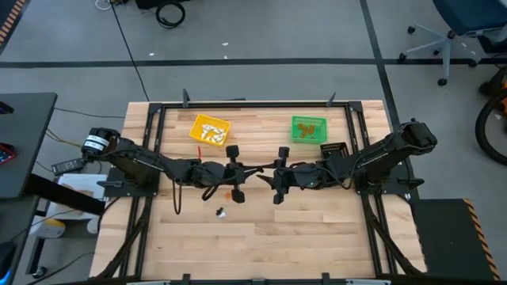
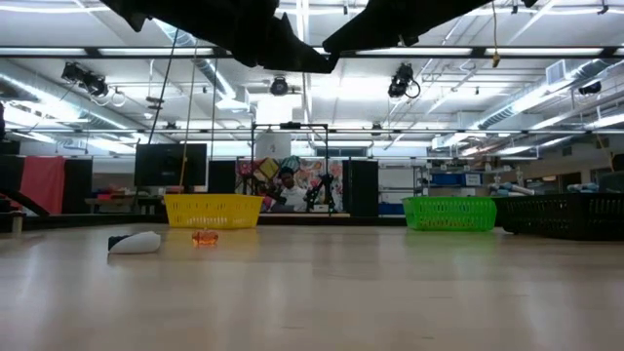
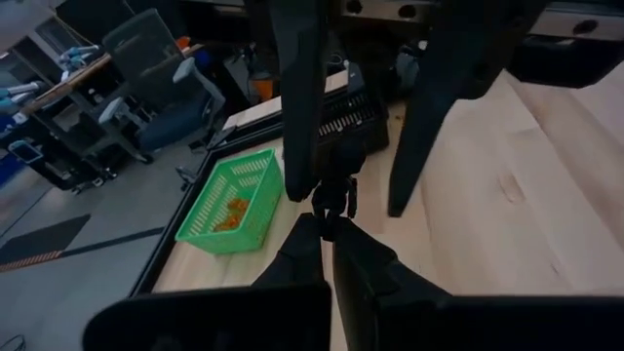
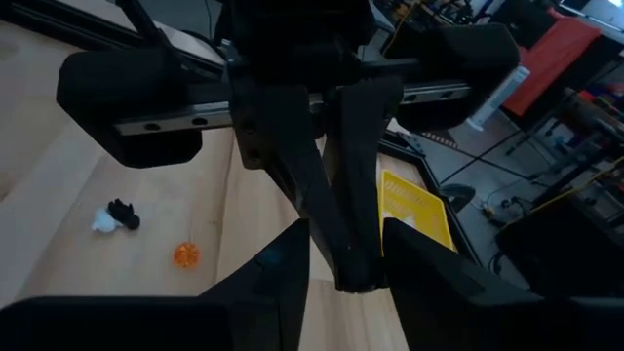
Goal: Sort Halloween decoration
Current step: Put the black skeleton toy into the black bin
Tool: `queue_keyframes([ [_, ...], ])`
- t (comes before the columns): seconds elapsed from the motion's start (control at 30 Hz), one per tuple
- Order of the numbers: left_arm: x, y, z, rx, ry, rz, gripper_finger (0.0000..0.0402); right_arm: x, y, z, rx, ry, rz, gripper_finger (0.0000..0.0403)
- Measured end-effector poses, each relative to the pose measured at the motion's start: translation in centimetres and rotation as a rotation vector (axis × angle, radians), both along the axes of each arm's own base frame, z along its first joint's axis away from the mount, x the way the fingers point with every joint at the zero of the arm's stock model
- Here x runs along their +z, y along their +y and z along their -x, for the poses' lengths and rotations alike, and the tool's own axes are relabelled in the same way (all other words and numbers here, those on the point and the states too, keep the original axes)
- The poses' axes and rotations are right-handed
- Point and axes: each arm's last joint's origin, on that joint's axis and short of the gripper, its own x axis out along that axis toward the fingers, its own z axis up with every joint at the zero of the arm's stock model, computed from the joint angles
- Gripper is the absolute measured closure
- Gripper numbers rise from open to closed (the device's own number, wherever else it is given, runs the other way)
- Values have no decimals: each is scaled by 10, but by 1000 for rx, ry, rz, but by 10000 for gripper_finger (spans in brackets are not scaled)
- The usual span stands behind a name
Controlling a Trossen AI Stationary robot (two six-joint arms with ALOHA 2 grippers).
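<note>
Grippers meet fingertip to fingertip above table (image 1: 317,229) centre.

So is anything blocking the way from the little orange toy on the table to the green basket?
Nothing resting on the wood blocks it. The orange trinket lies on bare table before the yellow basket, and the green basket stands off to the side. Both grippers hang above, meeting in mid-air.

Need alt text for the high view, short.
Two dark arms meet mid-table, the left hand and right hand nearly tip to tip. An orange trinket and a white-and-black trinket lie below the left hand; a yellow bin and green bin sit behind.
</note>
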Motion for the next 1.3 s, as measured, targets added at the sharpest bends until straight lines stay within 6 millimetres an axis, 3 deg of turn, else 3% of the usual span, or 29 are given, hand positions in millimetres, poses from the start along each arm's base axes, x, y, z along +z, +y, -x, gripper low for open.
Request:
queue_keyframes([
  [0.4, 0, -1, 0, -19, 7, -6, 398, 0, 0, 0, -2, -2, -8, 365],
  [0.83, -6, 0, 2, -15, 70, -8, 315, -7, -2, 3, -54, 61, -33, 355],
  [1.07, -15, 1, 5, 5, 153, 27, 312, -29, -15, 14, -176, 257, -125, 355],
  [1.3, -22, 1, 9, 37, 212, 86, 312, -52, -35, 39, -421, 514, -261, 355],
])
